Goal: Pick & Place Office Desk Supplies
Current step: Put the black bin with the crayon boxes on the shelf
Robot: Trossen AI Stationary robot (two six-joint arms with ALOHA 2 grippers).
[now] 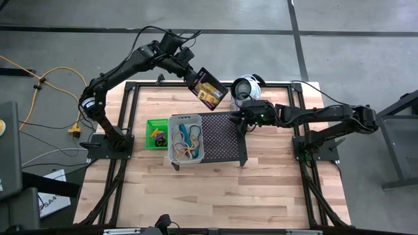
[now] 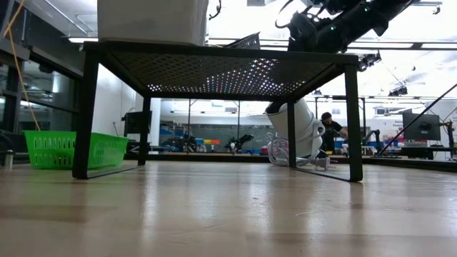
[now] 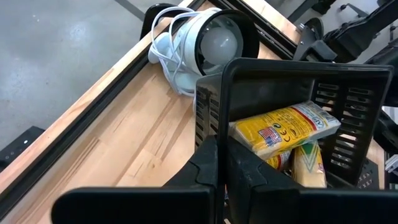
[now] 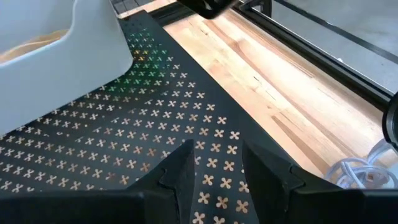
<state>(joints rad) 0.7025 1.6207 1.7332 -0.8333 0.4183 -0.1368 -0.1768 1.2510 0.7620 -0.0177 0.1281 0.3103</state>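
From above, a green bin (image 1: 157, 134) with small loops inside sits on the wooden table (image 1: 274, 176) at about nine o'clock from centre, beside and below a clear bin (image 1: 186, 138) of coloured bands that rests on the left end of a black perforated stand (image 1: 222, 136). At about twelve o'clock, the left gripper (image 3: 222, 177) is clamped shut on the rim of a black bin (image 1: 208, 89) holding yellow packs (image 3: 285, 129), lifted and tilted in the air beside a round white device (image 1: 246, 86). Toward three o'clock, the right gripper (image 4: 214, 171) hovers over the stand's right edge, fingers partly spread and empty.
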